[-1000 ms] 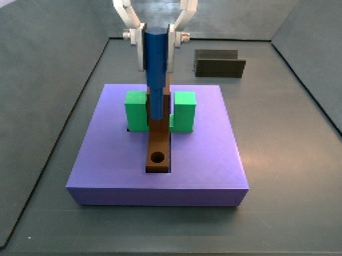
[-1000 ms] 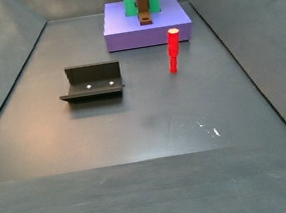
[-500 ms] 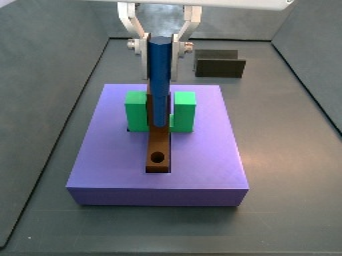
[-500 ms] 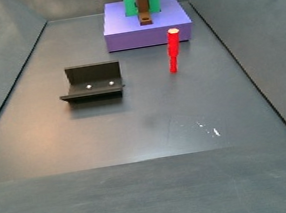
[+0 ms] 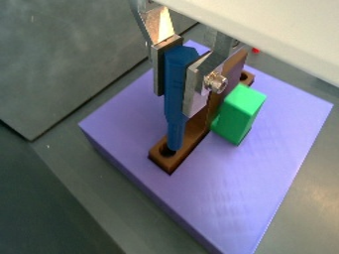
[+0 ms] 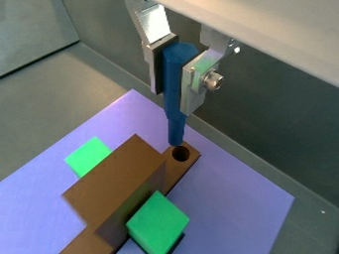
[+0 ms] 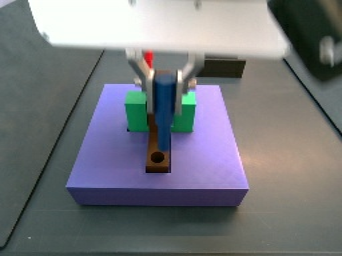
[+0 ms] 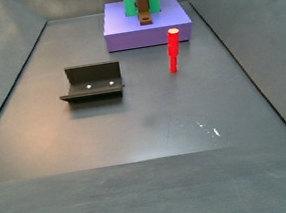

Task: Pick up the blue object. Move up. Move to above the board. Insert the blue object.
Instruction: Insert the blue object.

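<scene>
My gripper (image 5: 181, 79) is shut on the blue object (image 5: 175, 109), a dark blue peg held upright between the silver fingers. Its lower tip sits at the round hole (image 6: 180, 154) near the end of the brown board (image 6: 126, 184); I cannot tell whether it is inside. The board (image 5: 199, 129) lies on the purple slab (image 5: 252, 189). In a side view the gripper (image 7: 163, 92) and the peg (image 7: 163, 105) stand over the board (image 7: 160, 147), between the green blocks. The gripper (image 6: 177, 84) does not show in the side view with the red peg.
Green blocks (image 7: 136, 110) (image 7: 185, 110) flank the board on the purple slab (image 7: 201, 170). A red peg (image 8: 174, 50) stands on the floor beside the slab (image 8: 128, 35). The fixture (image 8: 92, 83) stands on the floor; it also shows behind the slab (image 7: 227, 68).
My gripper has come down with the blue peg towards the board's hole. The arm's body now fills the top of a side view. Nothing else moved.
</scene>
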You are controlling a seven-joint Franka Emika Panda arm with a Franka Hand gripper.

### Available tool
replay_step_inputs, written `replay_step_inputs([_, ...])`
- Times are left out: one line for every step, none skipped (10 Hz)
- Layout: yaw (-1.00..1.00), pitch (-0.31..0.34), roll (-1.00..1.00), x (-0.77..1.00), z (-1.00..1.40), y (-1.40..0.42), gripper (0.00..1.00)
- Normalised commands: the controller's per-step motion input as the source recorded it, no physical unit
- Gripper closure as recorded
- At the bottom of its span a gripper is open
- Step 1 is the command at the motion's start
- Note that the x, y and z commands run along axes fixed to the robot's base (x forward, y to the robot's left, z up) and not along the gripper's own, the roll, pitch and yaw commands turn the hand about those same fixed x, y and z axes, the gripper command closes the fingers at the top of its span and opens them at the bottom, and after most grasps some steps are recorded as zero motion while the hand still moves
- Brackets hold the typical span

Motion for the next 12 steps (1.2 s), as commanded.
replay_step_inputs([0.0, 0.0, 0.21, 0.11, -0.28, -0.16, 1.0])
replay_step_inputs([0.0, 0.0, 0.19, 0.01, -0.22, 0.0, 1.0])
replay_step_inputs([0.0, 0.0, 0.14, -0.1, -0.1, 0.0, 1.0])
replay_step_inputs([0.0, 0.0, 0.07, -0.12, -0.01, 0.0, 1.0])
replay_step_inputs([0.0, 0.0, 0.02, -0.06, 0.0, 0.0, 1.0])
replay_step_inputs([0.0, -0.004, 0.01, -0.09, 0.0, 0.0, 1.0])
replay_step_inputs([0.0, -0.01, 0.0, -0.09, 0.0, 0.0, 1.0])
replay_step_inputs([-0.01, -0.004, 0.0, -0.1, 0.0, 0.0, 1.0])
replay_step_inputs([0.0, -0.009, 0.0, -0.06, 0.0, 0.0, 1.0])
replay_step_inputs([0.0, -0.011, 0.0, 0.0, -0.03, 0.0, 1.0])
replay_step_inputs([0.0, -0.017, 0.02, 0.0, -0.11, 0.0, 1.0])
replay_step_inputs([0.0, -0.021, 0.07, 0.0, -0.19, 0.0, 1.0])
